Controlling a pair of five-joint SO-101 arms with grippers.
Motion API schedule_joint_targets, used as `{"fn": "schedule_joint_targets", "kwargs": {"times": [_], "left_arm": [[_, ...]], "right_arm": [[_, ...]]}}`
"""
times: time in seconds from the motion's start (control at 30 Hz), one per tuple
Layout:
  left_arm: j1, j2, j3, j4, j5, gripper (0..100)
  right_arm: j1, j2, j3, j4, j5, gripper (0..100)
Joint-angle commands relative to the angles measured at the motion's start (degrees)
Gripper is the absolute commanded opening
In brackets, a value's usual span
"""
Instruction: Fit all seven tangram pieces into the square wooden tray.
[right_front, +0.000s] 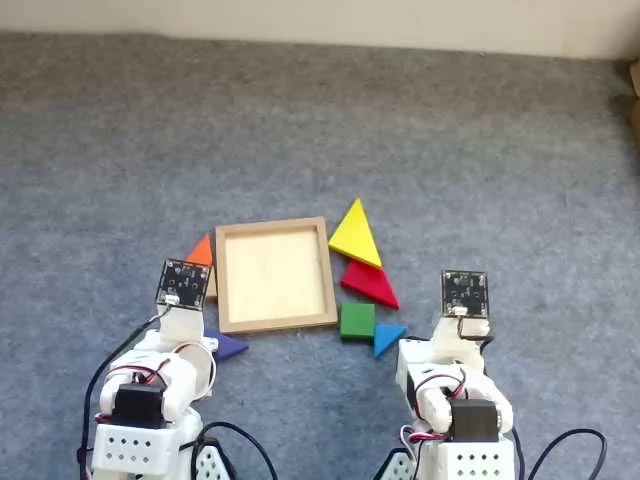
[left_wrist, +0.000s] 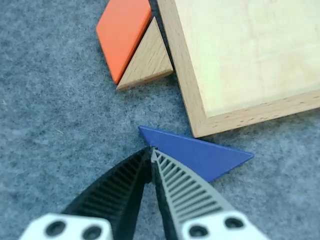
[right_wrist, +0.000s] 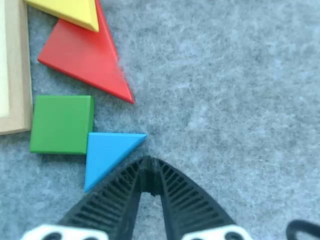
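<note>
Both pairs of jaws are pressed shut and empty, and there lies the risk. Lowered like this, they would likely shove a flat piece across the grey carpeted desk (right_front: 450, 150), or wedge it against a rim, rather than grip it.

The square wooden tray (right_front: 280, 321), with no piece in it, lies between the left jaws and the right jaws. Beyond the right jaws sit the yellow wooden triangle (right_front: 355, 238) and red wooden triangle (right_front: 368, 283), touching. The dark blue wooden triangle (left_wrist: 200, 155) has one corner at the left jaws' tips, but I cannot tell whether they touch. Beyond it lies the orange wooden parallelogram (left_wrist: 124, 32). The green wooden square (right_wrist: 61, 124) sits near the right jaws. The plain wooden triangle (left_wrist: 147, 62) rests against the orange piece, and the light blue wooden triangle (right_wrist: 106, 150) lies just beside the right jaws' tips.
</note>
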Motion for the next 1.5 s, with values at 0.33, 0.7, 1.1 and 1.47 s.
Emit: {"fn": "schedule_joint_targets", "kwargs": {"times": [0.33,0.7,1.1,1.47], "left_arm": [[-0.75,-1.54,1.19,0.35,0.62,1],[-0.66,-1.54,1.19,0.35,0.53,1],[-0.66,-1.54,1.19,0.35,0.53,1],[-0.66,-1.54,1.19,0.35,0.53,1]], "right_arm": [[0.31,-0.57,8.48,0.13,-0.53,0.5],[20.70,-0.48,-5.58,-13.14,24.09,0.5],[19.38,-0.04,-31.34,-5.76,20.04,0.7],[12.18,10.42,-43.38,-3.12,20.13,6.3]]}}
